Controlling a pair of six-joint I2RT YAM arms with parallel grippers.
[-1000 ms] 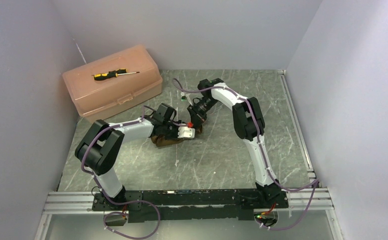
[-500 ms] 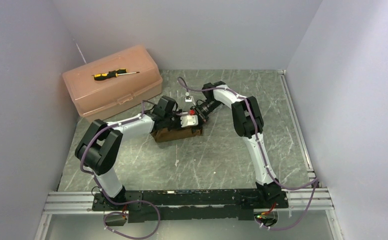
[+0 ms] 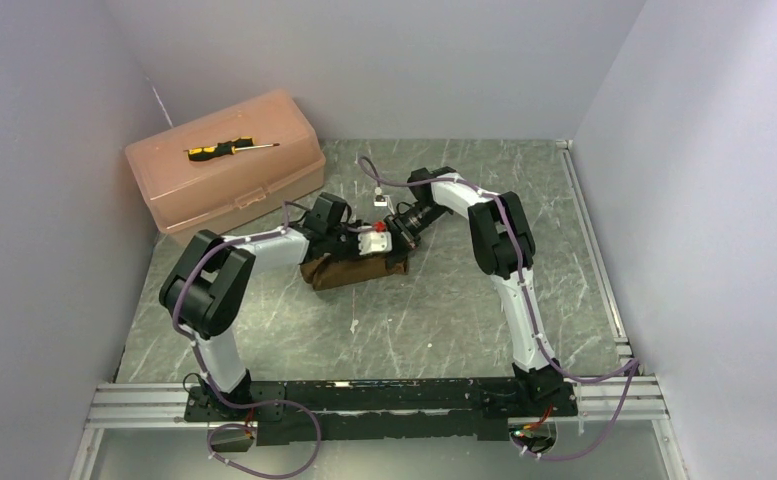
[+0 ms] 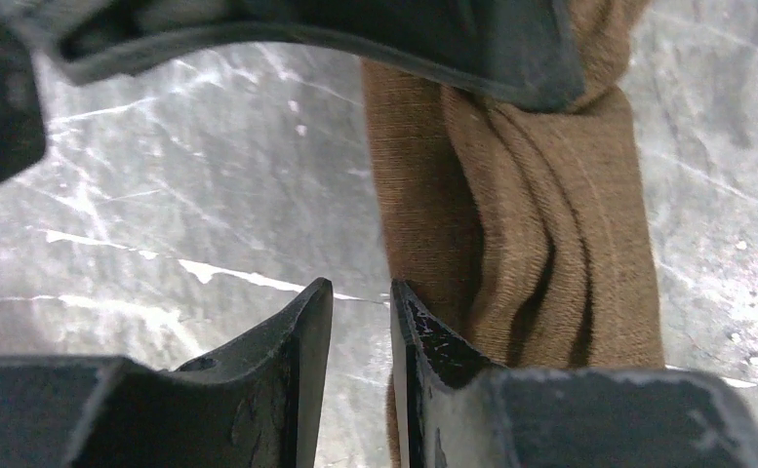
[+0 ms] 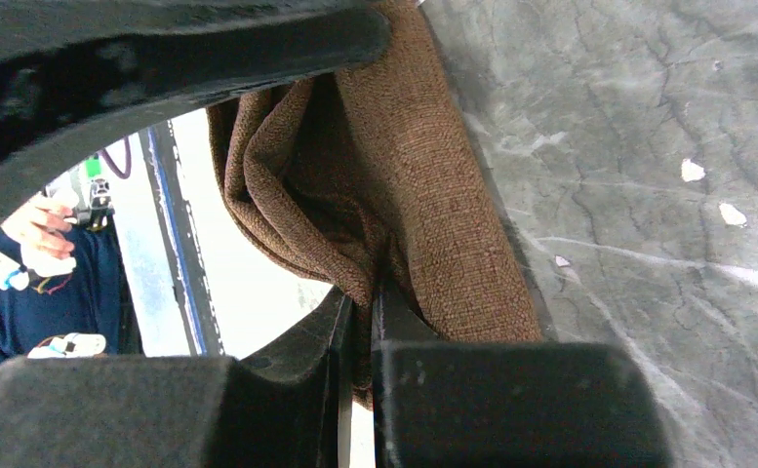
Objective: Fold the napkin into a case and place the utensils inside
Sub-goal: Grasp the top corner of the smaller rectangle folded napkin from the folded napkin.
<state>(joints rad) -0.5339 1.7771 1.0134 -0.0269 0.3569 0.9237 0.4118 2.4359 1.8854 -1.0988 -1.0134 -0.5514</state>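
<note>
Folding is the step in hand, judged from the lie of the cloth: the napkin (image 3: pixel 356 271) sits mid-desk as a bunched brown oblong, not yet a flat case, and no utensils can be made out in any view.

Near: the desk (image 3: pixel 444 320) between the arm bases and the cloth carries nothing that shows.

Middle: left gripper (image 4: pixel 360 322) reaches in from the left over the napkin's top edge. In its wrist view the jaws stand a narrow gap apart; the cloth (image 4: pixel 531 224) lies just right of the right jaw and runs behind it. Nothing shows inside the gap, but whether that jaw touches the fabric I cannot tell. Right gripper (image 5: pixel 363 317) comes from the far right; its jaws are together, clamped on a gathered edge of the napkin (image 5: pixel 404 166), with folds pinched in the slit between them.

Far left: a pink box (image 3: pixel 226 165) with a yellow-and-black screwdriver (image 3: pixel 229 149) on its lid, well apart from the cloth.

Next move, as judgement: the left jaws need a real bite on a cloth edge before the two arms can draw the bundle flat and lay a clean fold; the right hold should be kept meanwhile.

Hidden or unclear: the napkin's upper edge lies under both wrists in the top view. The layering of the folds cannot be read. Wrist views crop the cloth at both ends.
</note>
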